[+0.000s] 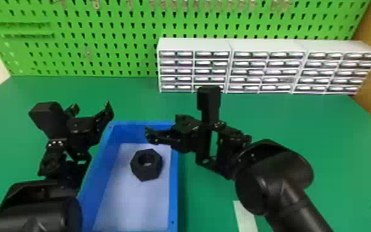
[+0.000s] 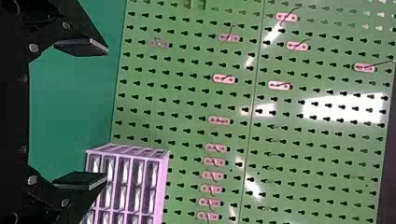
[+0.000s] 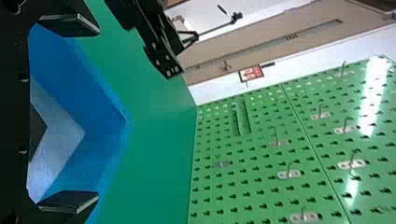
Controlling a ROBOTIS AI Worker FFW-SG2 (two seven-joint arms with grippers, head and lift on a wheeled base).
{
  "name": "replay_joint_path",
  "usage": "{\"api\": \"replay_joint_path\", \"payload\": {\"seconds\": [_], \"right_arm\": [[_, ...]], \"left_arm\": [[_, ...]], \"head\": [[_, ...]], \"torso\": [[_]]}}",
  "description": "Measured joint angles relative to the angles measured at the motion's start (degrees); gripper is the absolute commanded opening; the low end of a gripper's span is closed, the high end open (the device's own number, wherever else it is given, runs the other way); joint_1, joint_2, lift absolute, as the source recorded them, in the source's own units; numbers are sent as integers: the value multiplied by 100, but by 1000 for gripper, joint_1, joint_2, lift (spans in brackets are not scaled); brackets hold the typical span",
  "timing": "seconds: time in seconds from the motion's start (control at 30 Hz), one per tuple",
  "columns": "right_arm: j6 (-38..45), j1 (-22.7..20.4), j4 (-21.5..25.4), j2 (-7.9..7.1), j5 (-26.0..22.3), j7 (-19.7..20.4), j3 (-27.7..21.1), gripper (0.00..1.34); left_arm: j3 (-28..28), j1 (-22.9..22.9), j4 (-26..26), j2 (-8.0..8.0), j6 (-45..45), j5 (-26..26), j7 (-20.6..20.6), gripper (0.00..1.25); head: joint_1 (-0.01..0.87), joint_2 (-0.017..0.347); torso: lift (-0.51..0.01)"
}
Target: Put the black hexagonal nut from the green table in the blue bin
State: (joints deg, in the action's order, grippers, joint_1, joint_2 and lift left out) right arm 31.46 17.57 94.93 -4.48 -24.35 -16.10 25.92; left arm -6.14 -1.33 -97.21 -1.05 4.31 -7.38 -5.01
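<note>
Both empty, wide open: left pincer (image 1: 91, 108), right pincer (image 1: 163, 125)

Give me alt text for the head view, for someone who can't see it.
A black nut lies in a blue bin on a green table. The robot's left claw and right claw hang open and empty near the bin's far end. Behind, white drawer cabinets stand before a green pegboard.

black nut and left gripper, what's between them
Head view: a strip of pale bin floor, then the blue bin's left wall, between nut and left gripper.
</note>
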Motion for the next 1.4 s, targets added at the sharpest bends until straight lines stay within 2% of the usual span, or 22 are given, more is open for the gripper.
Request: {"api": "replay_joint_path", "payload": {"seconds": [0.4, 0.8, 1.4], "right_arm": [[-5, -63, 228, 1, 444, 1, -616, 1259], [-30, -237, 509, 58, 961, 1, -1408, 1259], [-26, -490, 968, 49, 1563, 3, -2626, 1259]], "left_arm": [[17, 1, 0, 0, 0, 0, 0, 936], [18, 11, 0, 0, 0, 0, 0, 936], [15, 18, 0, 0, 0, 0, 0, 936]], "head": [[686, 51], [686, 51], [686, 51]], "torso": [[-97], [-97], [-97]]}}
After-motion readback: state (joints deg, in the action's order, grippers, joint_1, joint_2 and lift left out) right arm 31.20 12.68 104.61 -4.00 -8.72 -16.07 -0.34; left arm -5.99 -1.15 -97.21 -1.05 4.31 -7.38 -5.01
